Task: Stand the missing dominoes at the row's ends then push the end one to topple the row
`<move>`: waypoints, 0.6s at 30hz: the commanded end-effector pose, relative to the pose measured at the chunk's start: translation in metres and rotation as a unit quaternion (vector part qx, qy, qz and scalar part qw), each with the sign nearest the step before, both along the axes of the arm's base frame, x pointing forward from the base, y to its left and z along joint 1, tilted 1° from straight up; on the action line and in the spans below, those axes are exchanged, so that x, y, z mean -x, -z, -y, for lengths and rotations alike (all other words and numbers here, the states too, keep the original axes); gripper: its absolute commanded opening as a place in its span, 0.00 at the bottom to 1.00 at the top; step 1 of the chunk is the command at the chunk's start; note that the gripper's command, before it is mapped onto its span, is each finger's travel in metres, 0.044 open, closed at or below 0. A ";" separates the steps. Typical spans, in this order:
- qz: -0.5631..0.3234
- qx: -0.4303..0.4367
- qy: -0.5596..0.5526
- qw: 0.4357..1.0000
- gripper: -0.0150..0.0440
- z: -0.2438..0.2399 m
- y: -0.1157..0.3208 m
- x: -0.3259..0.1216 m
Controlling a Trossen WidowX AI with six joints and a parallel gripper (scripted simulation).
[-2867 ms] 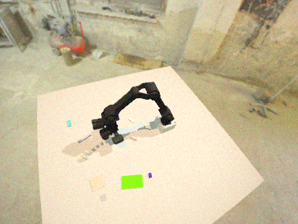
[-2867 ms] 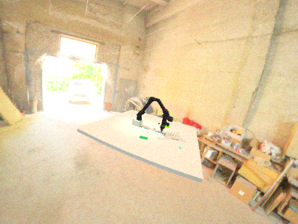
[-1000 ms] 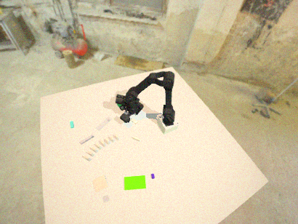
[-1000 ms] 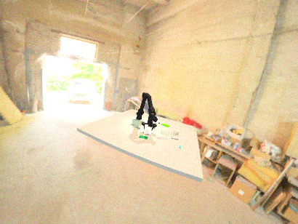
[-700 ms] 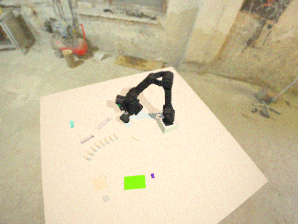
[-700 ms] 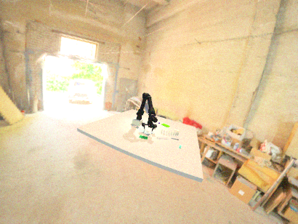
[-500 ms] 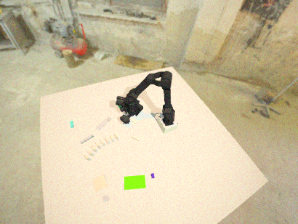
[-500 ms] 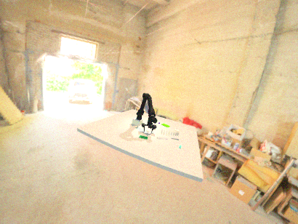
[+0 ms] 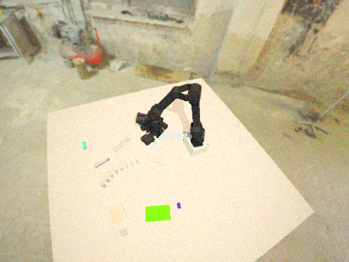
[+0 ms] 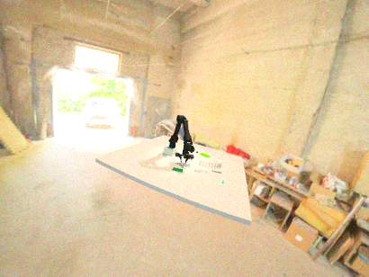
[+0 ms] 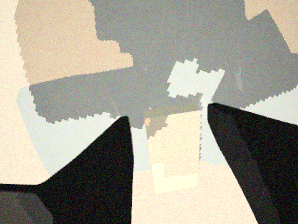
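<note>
A row of small cream dominoes (image 9: pixel 119 169) (image 10: pixel 208 165) stands slanting on the pale table (image 9: pixel 238 191). My gripper (image 9: pixel 150 140) (image 11: pixel 169 118) is low over the table, to the upper right of the row. In the wrist view a cream domino (image 11: pixel 173 152) lies flat between the two dark fingers. The fingers are half closed around it, and a thin strip of table shows on each side. Another cream domino (image 9: pixel 159 162) lies flat to the right of the row.
Two grey flat strips (image 9: pixel 102 162) (image 9: pixel 121 145) lie above the row, with a teal piece (image 9: pixel 84 145) to their left. A green rectangle (image 9: pixel 157 213), a purple piece (image 9: pixel 179 205), a tan square (image 9: pixel 117 213) and a grey patch (image 9: pixel 123 231) lie nearer the front. The arm's base (image 9: pixel 197 140) stands to the right.
</note>
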State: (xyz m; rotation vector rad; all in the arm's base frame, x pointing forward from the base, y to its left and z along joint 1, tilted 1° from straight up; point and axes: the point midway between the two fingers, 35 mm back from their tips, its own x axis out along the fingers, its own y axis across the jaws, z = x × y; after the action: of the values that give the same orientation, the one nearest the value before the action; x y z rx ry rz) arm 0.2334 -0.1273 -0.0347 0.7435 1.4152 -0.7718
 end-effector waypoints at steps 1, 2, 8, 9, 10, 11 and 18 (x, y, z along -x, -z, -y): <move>0.000 0.001 0.002 1.000 0.44 0.000 0.000 0.000; 0.000 0.001 0.002 1.000 0.44 0.000 0.000 0.000; 0.000 0.001 0.002 1.000 0.44 0.000 0.000 0.000; 0.000 0.001 0.002 1.000 0.44 0.000 0.000 0.000; 0.000 0.001 0.002 1.000 0.44 0.000 0.000 0.000; 0.000 0.001 0.002 1.000 0.44 0.000 -0.002 0.000; 0.000 0.001 0.002 1.000 0.44 -0.004 -0.079 -0.001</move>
State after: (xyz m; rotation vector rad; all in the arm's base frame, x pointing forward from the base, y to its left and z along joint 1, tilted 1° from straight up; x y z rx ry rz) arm 0.2308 -0.1228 0.0093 0.7468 1.4360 -0.7746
